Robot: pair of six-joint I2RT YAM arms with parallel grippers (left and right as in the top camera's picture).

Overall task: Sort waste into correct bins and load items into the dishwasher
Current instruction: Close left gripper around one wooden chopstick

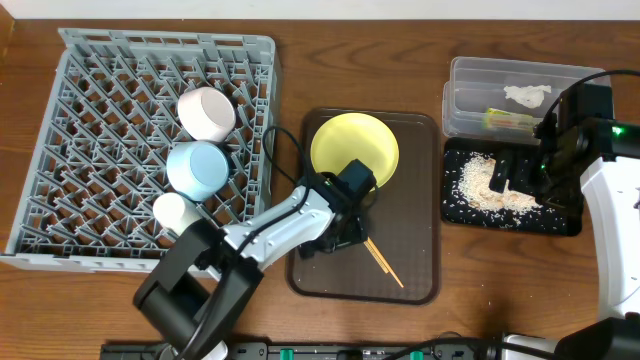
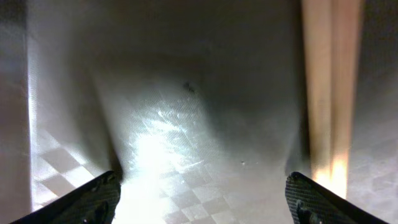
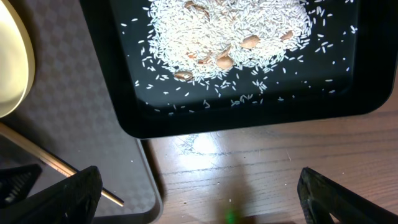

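Over the brown tray [image 1: 420,220], from above, the left pincer [image 1: 340,235] hovers by the chopsticks [image 1: 383,262], far nearer than the right arm [image 1: 610,200]. From its wrist, the fingers [image 2: 93,199] stand spread and empty; the chopsticks run lengthwise just outside the right one.

left gripper [image 1: 348,232]: I am hovering over the brown serving tray [image 1: 420,270], at the chopsticks' [image 1: 385,265] far end, just near of the yellow plate [image 1: 354,145] | right gripper [image 1: 518,178]: I am hanging over the black tray [image 1: 460,215] and its rice scraps [image 1: 478,185] | dish rack [image 1: 100,140], left: is holding white bowl [image 1: 207,112], blue bowl [image 1: 197,168], cup [image 1: 172,210] | clear tub [image 1: 470,75], far right: is holding wrapper [image 1: 510,119], tissue [image 1: 526,96]
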